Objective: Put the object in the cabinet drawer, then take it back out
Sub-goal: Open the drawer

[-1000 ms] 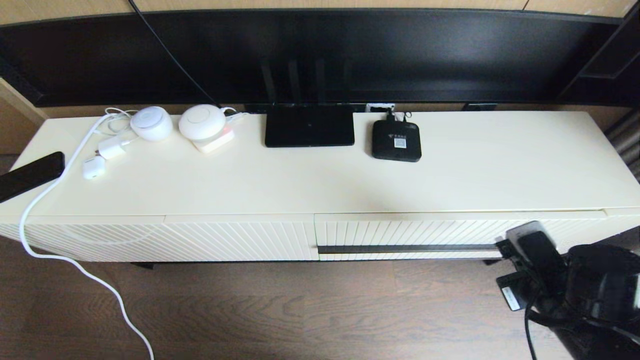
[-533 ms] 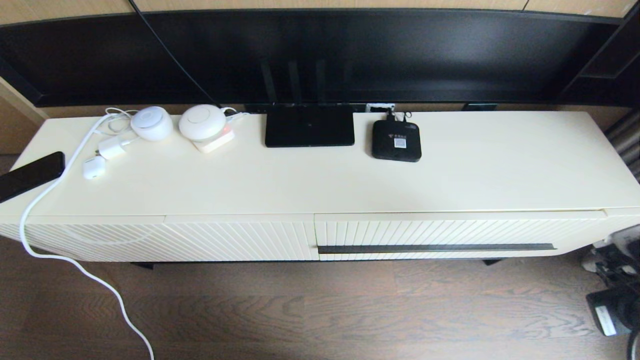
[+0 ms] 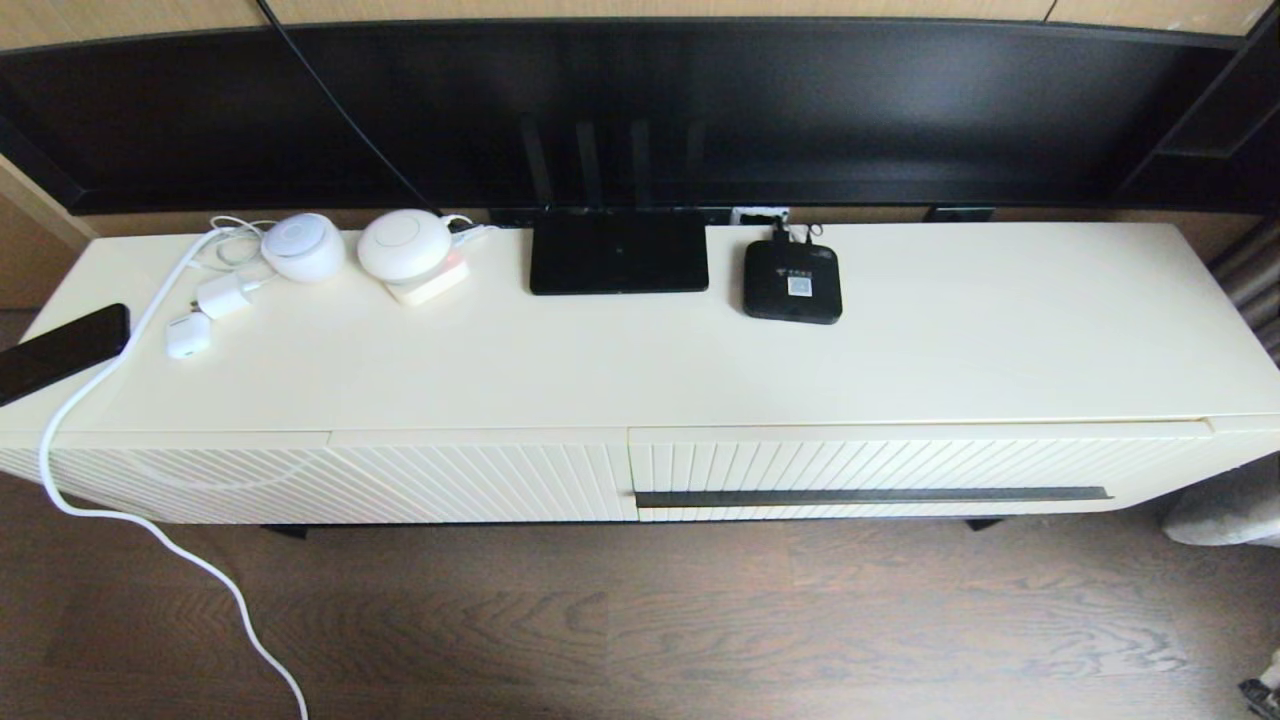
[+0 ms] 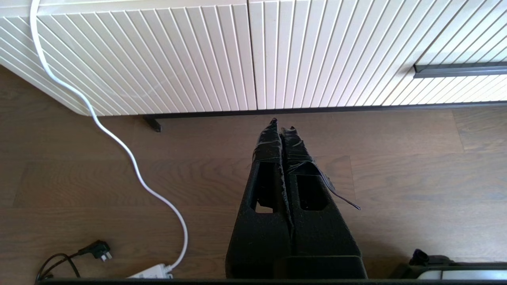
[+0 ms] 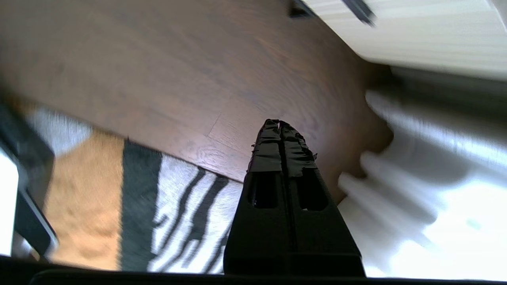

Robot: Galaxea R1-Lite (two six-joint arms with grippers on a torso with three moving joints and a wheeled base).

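drawer closed, well apart from right claw.

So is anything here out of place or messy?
Mostly tidy. A white cable trails off the cabinet top onto the floor, and a black phone overhangs its left edge. The drawer is shut.

The cabinet drawer is cream with a slanted ribbed front and a dark bar handle. The bench top is plain cream. The router and set-top box are black; the box carries a white label. The cable is white. The floor is brown wood grain. Both pincers, left and right, are black. The rug shows orange and zebra-striped black-and-white areas.
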